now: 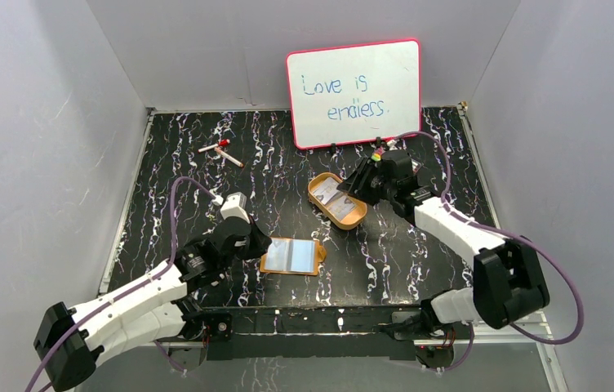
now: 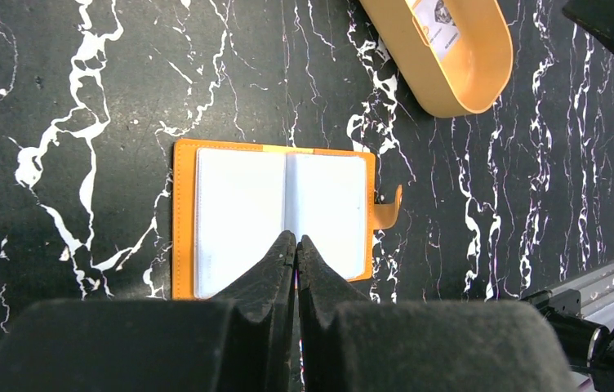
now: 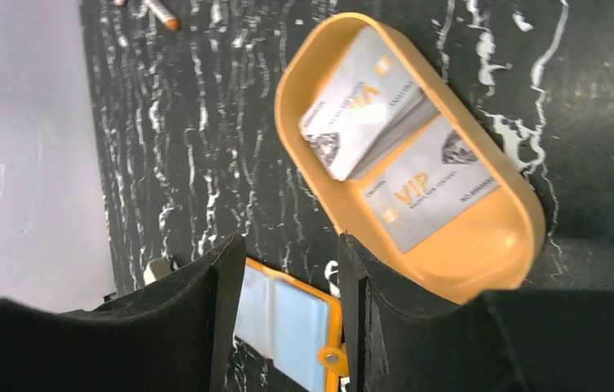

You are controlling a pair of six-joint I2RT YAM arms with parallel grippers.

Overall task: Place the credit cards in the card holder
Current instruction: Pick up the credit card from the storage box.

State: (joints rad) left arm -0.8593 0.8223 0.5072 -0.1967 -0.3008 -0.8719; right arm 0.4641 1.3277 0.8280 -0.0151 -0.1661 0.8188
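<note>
Right gripper [image 3: 287, 245] half open, empty, near tray [image 3: 471, 263]; lower over top card [image 3: 361, 98], pinch one edge. Left gripper [image 2: 296, 245] closed, tips high above holder's left edge.

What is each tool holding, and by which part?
Nothing. The left tool is shut and empty, its tips high above the left edge of the open holder. The right tool stands open beside the tray; the cards lie inside.

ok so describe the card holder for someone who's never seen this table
From the whiteboard at the back of the black marbled table, come toward the near edge, past the oval yellow tray of credit cards. The card holder lies open and flat just beyond it. Unlike the tray, it is rectangular, orange-bordered, with pale blue-grey pockets.
</note>
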